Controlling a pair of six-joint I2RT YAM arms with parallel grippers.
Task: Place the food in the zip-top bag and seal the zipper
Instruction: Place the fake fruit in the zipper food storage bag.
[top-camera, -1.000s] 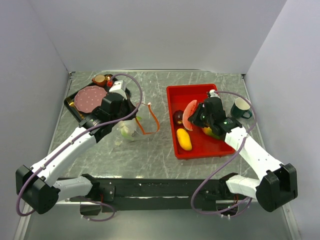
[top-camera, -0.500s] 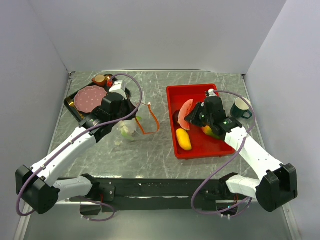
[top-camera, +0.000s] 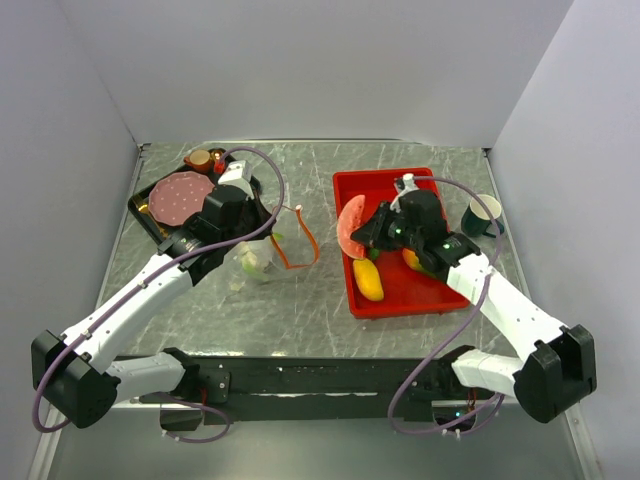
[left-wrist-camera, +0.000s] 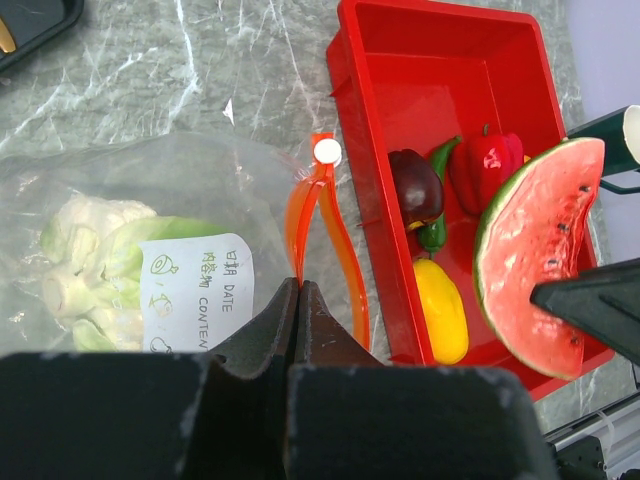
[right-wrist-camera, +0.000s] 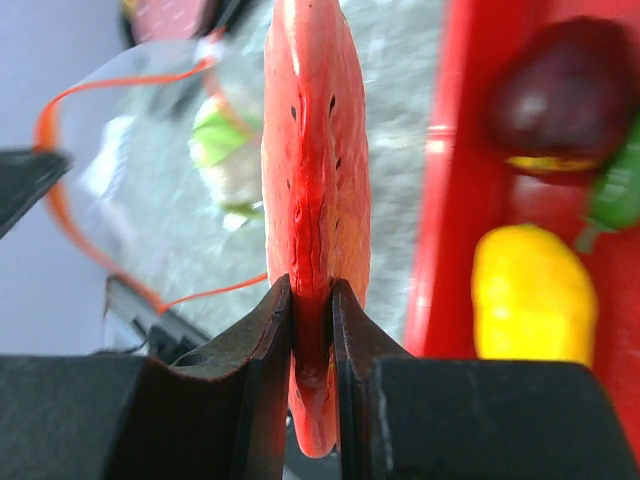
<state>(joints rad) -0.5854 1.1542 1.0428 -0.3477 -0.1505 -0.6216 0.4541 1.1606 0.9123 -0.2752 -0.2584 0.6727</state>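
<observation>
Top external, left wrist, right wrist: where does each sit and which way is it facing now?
Top external: fixed above and behind the bases, looking down on the table; both arms show.
Left wrist: on the left arm, looking down past the left gripper, shut on the zipper of the zip-top bag, toward the red tray.
Right wrist: on the right arm, looking past the right gripper, shut on the watermelon slice, toward the bag.
Shared: both wrist views show the slice, bag and yellow fruit.

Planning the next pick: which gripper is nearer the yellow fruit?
Right. The right gripper, holding the watermelon slice, is just beyond the yellow fruit; the left gripper pinches the zipper farther left.
</observation>
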